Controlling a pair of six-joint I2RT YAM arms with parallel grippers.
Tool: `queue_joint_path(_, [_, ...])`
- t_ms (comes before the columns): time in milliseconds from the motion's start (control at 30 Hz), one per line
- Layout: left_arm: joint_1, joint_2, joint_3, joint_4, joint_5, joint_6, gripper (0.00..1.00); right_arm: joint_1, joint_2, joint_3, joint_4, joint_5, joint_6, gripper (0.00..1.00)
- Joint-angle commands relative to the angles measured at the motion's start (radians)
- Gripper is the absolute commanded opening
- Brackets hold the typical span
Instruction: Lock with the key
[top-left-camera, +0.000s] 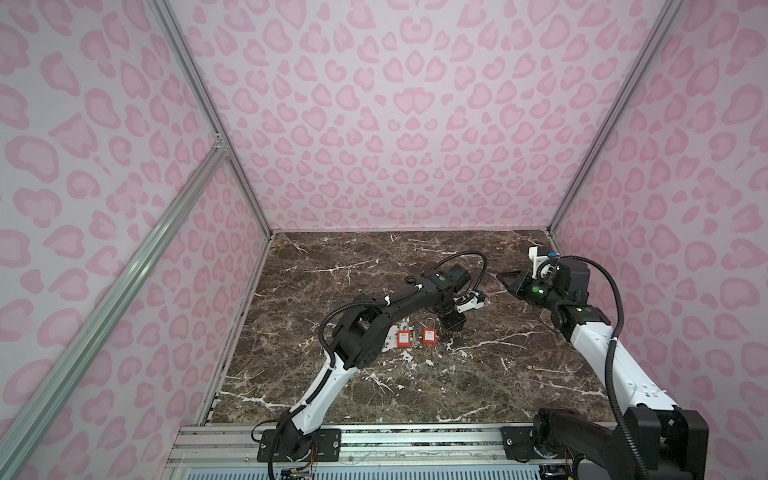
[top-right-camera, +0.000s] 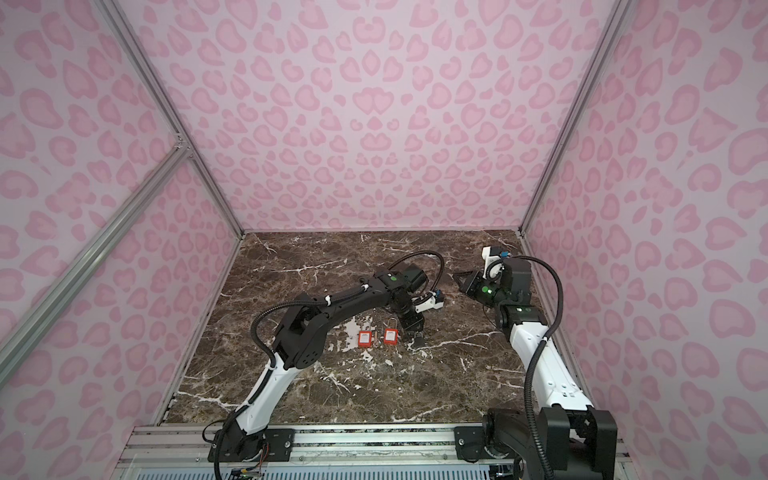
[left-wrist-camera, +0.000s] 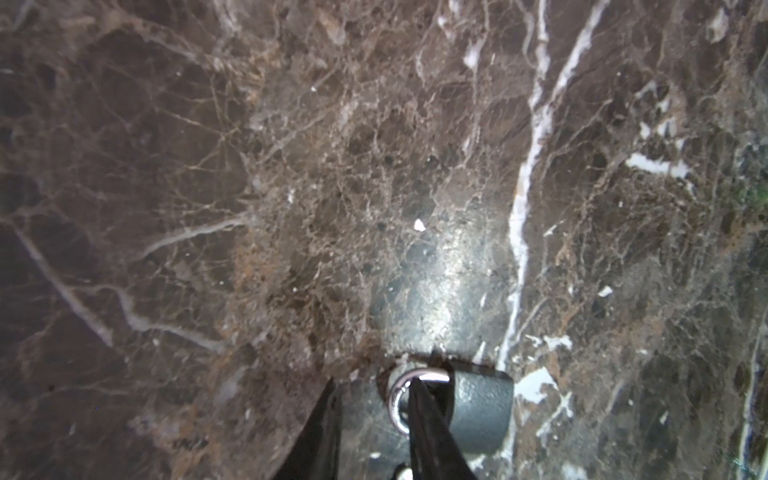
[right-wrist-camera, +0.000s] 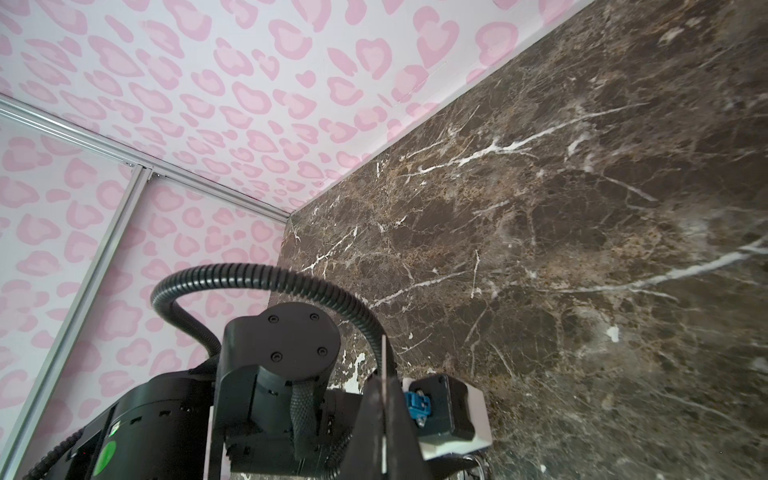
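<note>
Holding my left gripper (top-left-camera: 456, 334) low, fingers (left-wrist-camera: 424, 424) parted and gripping nothing, over what's probably a black padlock (left-wrist-camera: 480, 409) on the table (top-left-camera: 415, 386), nearest red padlock (top-left-camera: 429, 336) just to its left; right gripper (top-left-camera: 500, 275) clenched empty, well apart.

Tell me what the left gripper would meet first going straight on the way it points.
Pointing down, the left gripper would likely meet the black padlock lying just under its tip, then the table.

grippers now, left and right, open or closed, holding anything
left gripper: partly open, tips at the black padlock on the table; no clear grip.
right gripper: shut, empty.
</note>
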Motion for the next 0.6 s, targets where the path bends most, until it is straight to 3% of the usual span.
queue_joint_path(0, [0.001,-0.092,-0.017,0.052,-0.007,-0.014,0.30,-0.015,-0.015,-0.014,-0.037,0.019,-0.014,0.00])
queue_joint_path(367, [0.062,-0.378,-0.315,0.337,0.042,-0.124,0.29,-0.036,-0.066,-0.162,0.002,0.035,0.074,0.00])
queue_joint_path(567, [0.108,-0.519,-0.518,0.518,0.068,-0.214,0.30,0.068,-0.147,-0.319,0.061,0.153,0.194,0.00])
